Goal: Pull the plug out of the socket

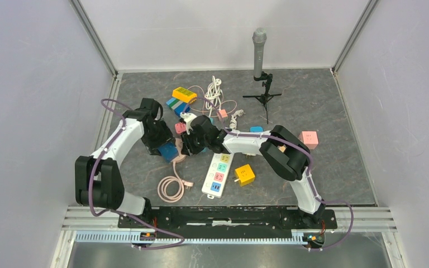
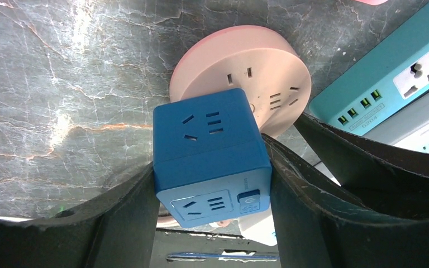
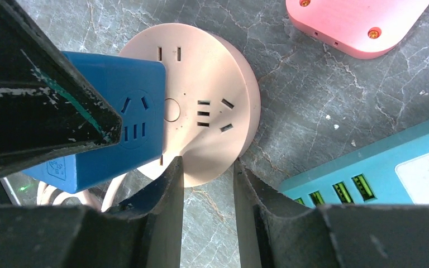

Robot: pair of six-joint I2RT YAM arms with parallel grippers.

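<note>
As you look down from above, the left gripper and right gripper meet left of mid-table, at the cube and the pink disc. In the left wrist view, fingers clamp the cube's side faces as it sits on the pink disc. It looks like rigid, slick plastic, probably snug, so pull straight. In the right wrist view, narrowly parted fingers straddle the disc's rim, but you can't tell if they grip it.

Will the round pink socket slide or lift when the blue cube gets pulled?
Probably stiff: the round pink socket looks like hard plastic. It's flat and low, so tipping seems unlikely. It may lift with the blue cube socket plugged into it, unless the right end effector at its rim holds it.
</note>
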